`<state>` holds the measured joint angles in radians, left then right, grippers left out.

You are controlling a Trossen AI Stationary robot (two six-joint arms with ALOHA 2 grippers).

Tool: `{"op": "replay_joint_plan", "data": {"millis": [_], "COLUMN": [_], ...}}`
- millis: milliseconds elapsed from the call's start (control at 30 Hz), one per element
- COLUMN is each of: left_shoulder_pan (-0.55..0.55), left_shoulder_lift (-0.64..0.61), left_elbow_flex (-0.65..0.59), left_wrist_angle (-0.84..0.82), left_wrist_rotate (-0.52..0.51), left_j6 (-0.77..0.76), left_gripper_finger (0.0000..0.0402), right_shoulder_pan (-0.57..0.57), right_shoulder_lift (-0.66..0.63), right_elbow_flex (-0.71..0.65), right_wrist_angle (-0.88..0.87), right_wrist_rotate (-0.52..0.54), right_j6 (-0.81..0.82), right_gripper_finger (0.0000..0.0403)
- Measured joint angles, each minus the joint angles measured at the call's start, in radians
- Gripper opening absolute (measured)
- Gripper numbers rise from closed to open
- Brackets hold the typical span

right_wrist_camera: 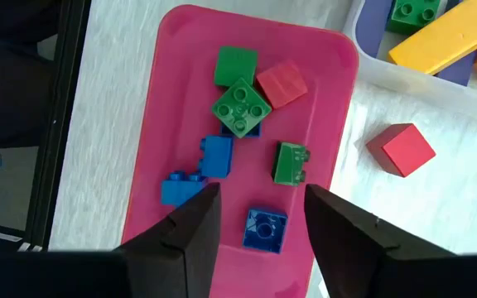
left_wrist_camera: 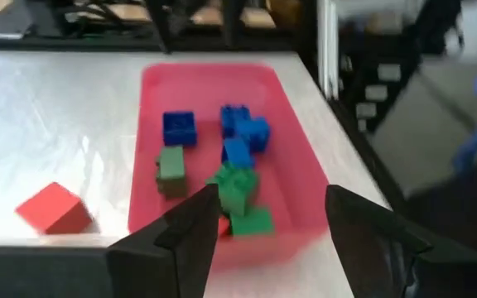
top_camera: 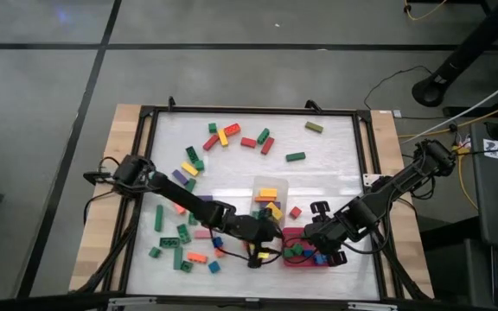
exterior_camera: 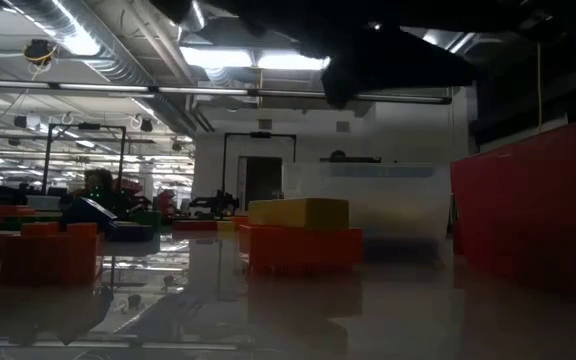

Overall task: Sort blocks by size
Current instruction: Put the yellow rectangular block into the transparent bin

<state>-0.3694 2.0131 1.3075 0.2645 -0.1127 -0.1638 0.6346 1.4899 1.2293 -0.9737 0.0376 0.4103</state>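
The blocks lie scattered over the white table (top_camera: 335, 164), with a far group (top_camera: 223, 134) and a near-left group (top_camera: 180, 242). Several small green, blue and red ones (right_wrist_camera: 240, 106) sit in the red tray (right_wrist_camera: 172, 124) near the front edge. Longer yellow and orange bars (top_camera: 269, 195) lie in the clear tub (top_camera: 271, 183). A red cube (left_wrist_camera: 54, 207) rests flat on the table between tub and tray. My left gripper (left_wrist_camera: 272, 236) stands open at the tray's left end, raised and slanting toward it. My right gripper (right_wrist_camera: 263, 219) hangs open above the tray, pointing down, with nothing between its fingers.
A black frame (top_camera: 363, 173) borders the white table. Cables and a dark stand (top_camera: 435, 86) lie beyond the right edge. The two arms come close together over the tray. The middle and far right of the table hold only a few single bricks (top_camera: 295, 156).
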Motion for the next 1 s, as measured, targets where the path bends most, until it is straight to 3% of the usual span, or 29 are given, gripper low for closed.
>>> {"op": "replay_joint_plan", "data": {"millis": [233, 533, 1000], "left_shoulder_pan": [-0.015, -0.029, -0.028], "left_shoulder_lift": [-0.109, -0.126, -0.08], "left_elbow_flex": [0.0, 0.0, -0.012], "left_wrist_angle": [-0.291, -0.518, -0.558], "left_wrist_rotate": [0.014, 0.029, 0.029], "left_j6": [0.175, 0.386, 0.542], "left_gripper_finger": [0.0208, 0.0208, 0.0208], "right_shoulder_pan": [0.0, 0.0, 0.0], "right_shoulder_lift": [0.0, 0.0, 0.0], "right_elbow_flex": [0.0, 0.0, 0.0], "right_wrist_angle": [0.001, 0.005, 0.015], "right_wrist_rotate": [0.0, 0.0, 0.0], "right_j6": [0.0, 0.0, 0.0], "right_gripper_finger": [0.0175, 0.0175, 0.0175]}}
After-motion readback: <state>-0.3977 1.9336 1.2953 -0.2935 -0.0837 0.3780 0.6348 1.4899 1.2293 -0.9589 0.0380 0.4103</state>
